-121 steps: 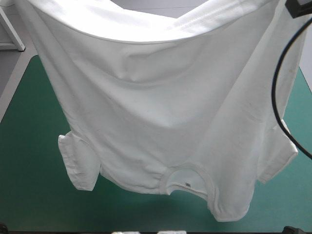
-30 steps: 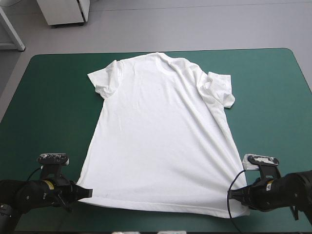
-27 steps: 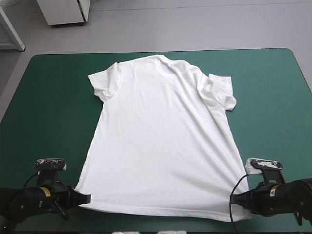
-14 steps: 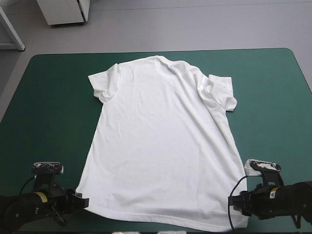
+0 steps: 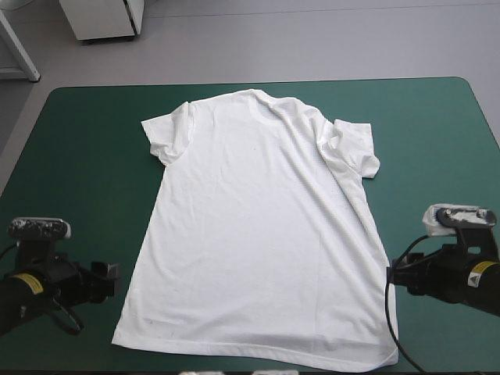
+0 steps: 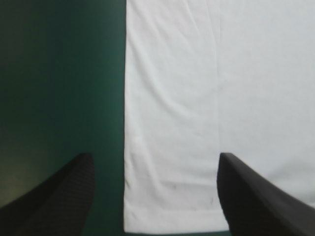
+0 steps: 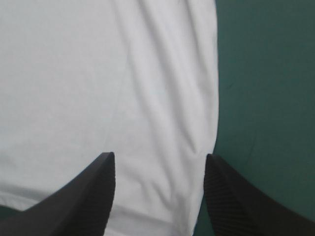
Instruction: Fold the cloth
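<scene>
The white T-shirt (image 5: 258, 226) lies spread flat on the teal-green cover (image 5: 78, 156), collar toward the far edge and hem toward the near edge. My left gripper (image 5: 112, 281) sits just off the shirt's left side near the hem, open and holding nothing. In the left wrist view the gripper (image 6: 153, 156) has its fingers wide apart, with the T-shirt's (image 6: 197, 98) hem corner lying flat ahead of them. My right gripper (image 5: 394, 275) stands open at the shirt's right side edge. In the right wrist view the gripper (image 7: 159, 155) is apart over the flat T-shirt (image 7: 98, 73).
Bands of bare teal-green cover run along both sides of the shirt and beyond the collar. The hem lies close to the table's near edge. The right sleeve (image 5: 355, 152) is a little rumpled.
Both grippers, shut on the hem corners just before, have opened and let go. Each has drawn outward and away from the near edge. The hem has settled flat.
</scene>
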`<action>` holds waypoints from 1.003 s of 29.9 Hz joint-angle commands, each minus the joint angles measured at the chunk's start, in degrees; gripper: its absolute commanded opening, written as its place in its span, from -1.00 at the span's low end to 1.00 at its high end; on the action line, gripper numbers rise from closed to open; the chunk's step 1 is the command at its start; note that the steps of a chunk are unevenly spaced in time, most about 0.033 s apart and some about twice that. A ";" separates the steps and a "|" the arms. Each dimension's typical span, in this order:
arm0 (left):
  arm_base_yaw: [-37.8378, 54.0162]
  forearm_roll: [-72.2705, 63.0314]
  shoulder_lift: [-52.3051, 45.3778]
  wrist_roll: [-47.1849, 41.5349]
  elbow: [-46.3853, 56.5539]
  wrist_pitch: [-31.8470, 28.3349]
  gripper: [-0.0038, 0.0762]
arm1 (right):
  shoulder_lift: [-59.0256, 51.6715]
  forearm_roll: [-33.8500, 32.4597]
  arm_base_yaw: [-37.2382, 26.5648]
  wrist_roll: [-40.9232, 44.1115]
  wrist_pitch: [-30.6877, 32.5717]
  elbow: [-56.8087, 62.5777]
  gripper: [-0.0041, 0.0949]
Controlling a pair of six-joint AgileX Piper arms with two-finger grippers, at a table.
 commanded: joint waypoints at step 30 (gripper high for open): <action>-0.34 5.96 62.03 3.84 -42.44 -2.42 0.33 | 27.20 -4.98 -0.34 -4.70 -4.07 -24.87 0.06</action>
